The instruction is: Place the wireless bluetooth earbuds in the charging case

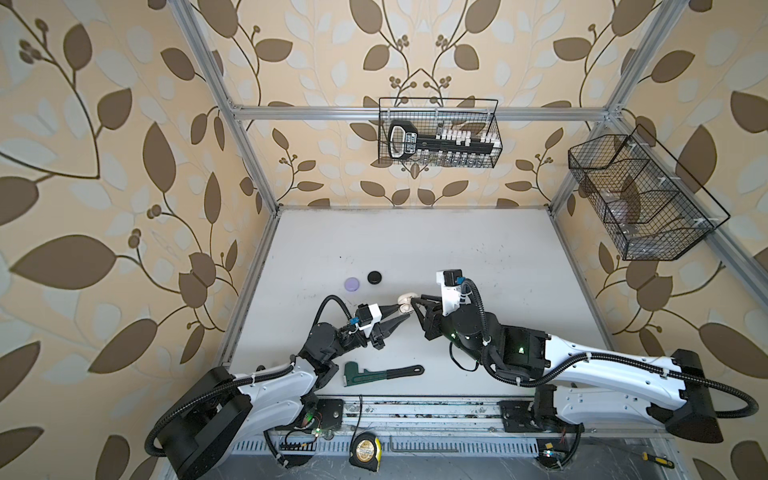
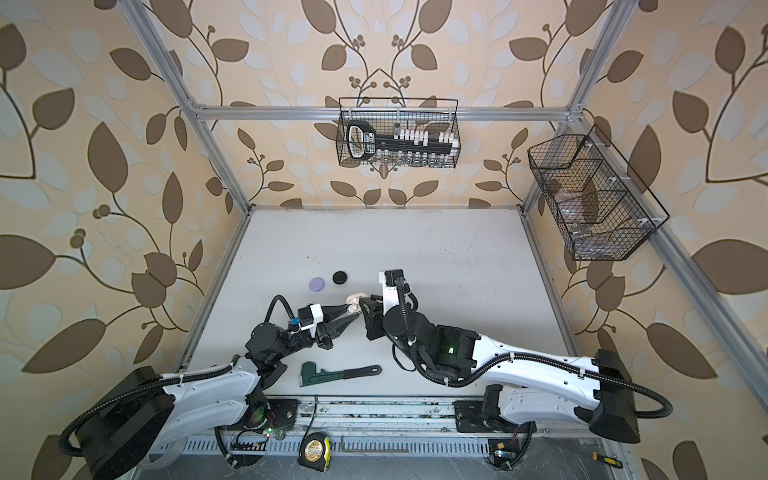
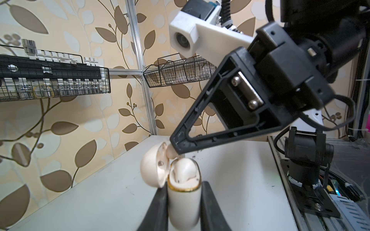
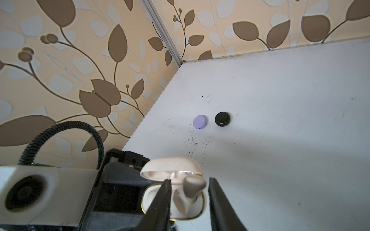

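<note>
A cream charging case (image 3: 183, 204) stands upright between the fingers of my left gripper (image 3: 184, 190), which is shut on it. Its lid (image 3: 152, 168) hangs open. One cream earbud (image 3: 184, 168) sits inside. A second earbud (image 4: 194, 184) stands head-up with its stem in the case (image 4: 200, 206). My right gripper (image 4: 190, 181) is open, a finger on each side of that earbud with small gaps. In both top views the two grippers (image 1: 405, 311) (image 1: 415, 302) meet at the case (image 2: 354, 307) mid-table.
A round lilac case (image 1: 352, 284) and a round black case (image 1: 375, 277) lie shut, left of and behind the grippers. A green pipe wrench (image 1: 374, 372) lies near the front edge. A tape measure (image 1: 365, 449) sits below it. Wire baskets (image 1: 440, 133) (image 1: 640, 199) hang on the walls.
</note>
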